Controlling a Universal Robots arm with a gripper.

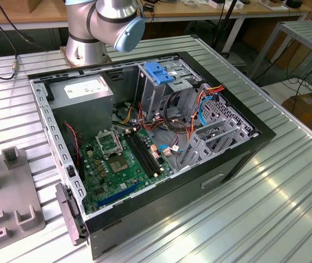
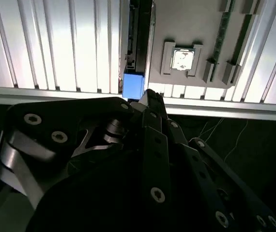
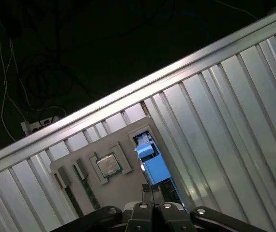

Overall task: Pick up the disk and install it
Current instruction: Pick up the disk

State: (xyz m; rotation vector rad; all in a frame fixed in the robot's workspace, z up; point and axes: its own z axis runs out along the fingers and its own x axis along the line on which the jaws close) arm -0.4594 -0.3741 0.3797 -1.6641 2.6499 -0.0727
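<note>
The gripper [image 3: 152, 189] is looming nearest in both wrist views, black linkage foremost, its fingers lying pressed together with nothing visible between them. Just past its tip the disk [image 3: 153, 166] is standing on edge in a slot of a grey tray [image 3: 128, 186], its blue frame end toward the gripper. I cannot tell whether the tip is touching it. Beside the disk, a processor chip [image 3: 108, 166] is sitting in a square pocket of the same tray, and memory sticks [image 2: 220, 34] are lying in narrow slots beyond it. The tray is resting on the slatted metal table [image 1: 287, 208], close to its edge.

In the exterior view, an open computer case [image 1: 227, 170] is lying at the centre of the table. A green motherboard [image 1: 117, 164] is showing inside the case. A blue latch [image 1: 159, 71] is sitting atop the metal cage at 12 o'clock. The arm's base [image 1: 85, 38] is standing behind the case at 11 o'clock.
</note>
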